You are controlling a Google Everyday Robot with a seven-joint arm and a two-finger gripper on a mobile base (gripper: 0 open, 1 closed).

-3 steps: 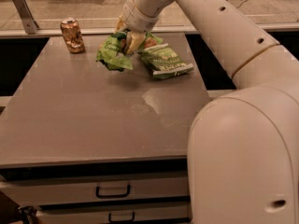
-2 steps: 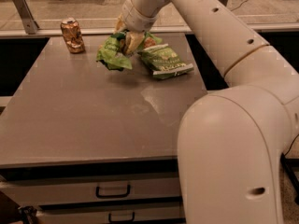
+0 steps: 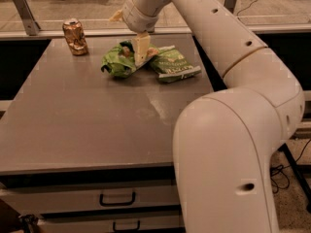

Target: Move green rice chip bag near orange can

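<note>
The green rice chip bag [image 3: 115, 63] is a crumpled bright green pouch at the far middle of the grey table [image 3: 82, 125]. My gripper [image 3: 138, 57] comes down from above and is open over the bag's right upper part, with one pale finger [image 3: 141, 46] showing in front. The bag's lower edge looks to rest on or just above the table. The orange can [image 3: 75, 37], dented and copper-coloured, stands upright at the far left corner, about one bag's width to the left of the bag.
A smaller, duller green bag [image 3: 174, 66] with a whitish end band lies just right of the gripper. My large white arm [image 3: 228, 130] fills the right side. Drawers [image 3: 116, 198] sit under the table's front edge. A railing runs behind the table.
The gripper has opened fully and the bag has come down a little toward the table. The arm's elbow has swung further across the right of the view. The can and the duller bag have not moved.
</note>
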